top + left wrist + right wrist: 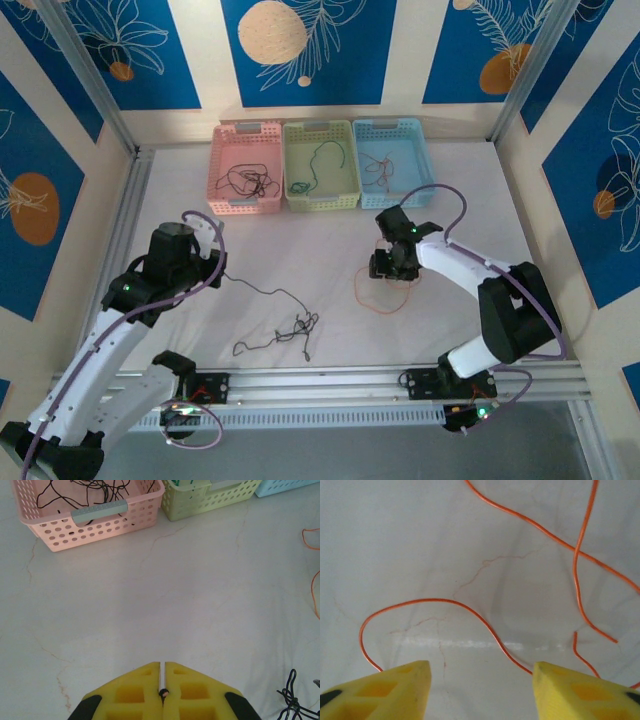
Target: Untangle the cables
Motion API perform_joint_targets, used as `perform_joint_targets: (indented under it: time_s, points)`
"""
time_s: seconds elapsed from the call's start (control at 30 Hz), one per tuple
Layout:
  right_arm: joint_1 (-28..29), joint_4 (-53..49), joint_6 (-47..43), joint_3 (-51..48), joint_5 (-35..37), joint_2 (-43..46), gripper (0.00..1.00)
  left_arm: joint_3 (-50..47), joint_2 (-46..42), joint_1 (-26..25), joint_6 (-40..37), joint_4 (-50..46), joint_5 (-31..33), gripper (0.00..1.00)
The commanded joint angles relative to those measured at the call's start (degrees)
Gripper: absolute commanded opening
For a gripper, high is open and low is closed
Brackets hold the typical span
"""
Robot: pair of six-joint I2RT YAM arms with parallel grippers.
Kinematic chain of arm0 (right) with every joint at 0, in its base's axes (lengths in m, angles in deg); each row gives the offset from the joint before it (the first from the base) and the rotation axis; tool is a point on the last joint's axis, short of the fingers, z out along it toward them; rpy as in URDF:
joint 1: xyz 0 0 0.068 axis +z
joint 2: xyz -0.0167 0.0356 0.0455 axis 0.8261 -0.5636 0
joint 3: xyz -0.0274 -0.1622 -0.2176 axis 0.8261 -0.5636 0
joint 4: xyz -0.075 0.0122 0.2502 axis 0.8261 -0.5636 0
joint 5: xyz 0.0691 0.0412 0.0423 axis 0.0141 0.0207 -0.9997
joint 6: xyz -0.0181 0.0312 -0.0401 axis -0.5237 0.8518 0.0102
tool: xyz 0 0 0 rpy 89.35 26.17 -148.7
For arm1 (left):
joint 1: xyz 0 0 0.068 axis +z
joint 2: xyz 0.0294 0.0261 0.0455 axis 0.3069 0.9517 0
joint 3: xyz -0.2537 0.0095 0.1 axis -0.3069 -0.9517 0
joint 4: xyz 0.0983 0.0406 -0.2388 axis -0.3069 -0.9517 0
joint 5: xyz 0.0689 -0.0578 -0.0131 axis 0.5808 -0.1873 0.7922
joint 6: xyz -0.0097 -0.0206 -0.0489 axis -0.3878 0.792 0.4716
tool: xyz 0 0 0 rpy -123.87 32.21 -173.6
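A small black cable tangle point(297, 327) lies near the table's front, and it also sits at the lower right of the left wrist view point(295, 700). One thin black strand point(262, 288) runs from it to my left gripper point(218, 272). That gripper point(163, 664) is shut on the strand's black end point(164, 692). A red-orange cable point(375, 297) lies loose on the table under my right gripper point(392, 268). In the right wrist view the gripper point(482, 672) is open, and the orange cable point(445, 601) curves on the table between and beyond its fingertips, held by neither.
Three baskets stand at the back: pink point(247, 170) with black cables, green point(320, 165) with a dark green one, blue point(392, 160) with a red-orange one. The pink basket point(90, 515) is ahead of the left gripper. Frame posts flank the table.
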Motion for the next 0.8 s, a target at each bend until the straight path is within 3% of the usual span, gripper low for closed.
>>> perform_joint_targets:
  time_s: [0.0,0.03,0.07,0.1,0.43,0.63,0.77]
  points:
    - [4.7,-4.2,-3.8,2.2,8.0,-0.7,0.72,-0.5,-0.1,0.7,0.8,1.3,-1.0,0.0]
    - [5.9,-4.3,-4.5,2.2,9.7,-1.1,0.74,-0.5,-0.1,0.7,0.8,1.2,-1.1,0.0]
    - [6.9,-4.4,-5.1,2.4,10.6,-1.8,0.94,-0.5,-0.1,0.8,0.8,1.3,-1.0,0.0]
    - [7.5,-4.3,-5.9,2.6,11.0,-2.8,0.97,-0.5,-0.1,0.7,0.8,1.2,-1.0,0.0]
    - [4.9,-6.3,-6.1,8.4,18.4,-11.9,0.98,-0.5,0.0,0.7,0.8,1.2,-1.0,0.0]
    - [0.1,-2.6,-7.5,9.8,12.9,-15.0,0.98,-0.5,0.0,0.7,0.8,1.2,-1.0,0.0]
    - [-2.9,-0.3,-8.5,10.9,5.6,-17.1,0.97,-0.5,0.0,0.7,0.8,1.2,-1.1,0.0]
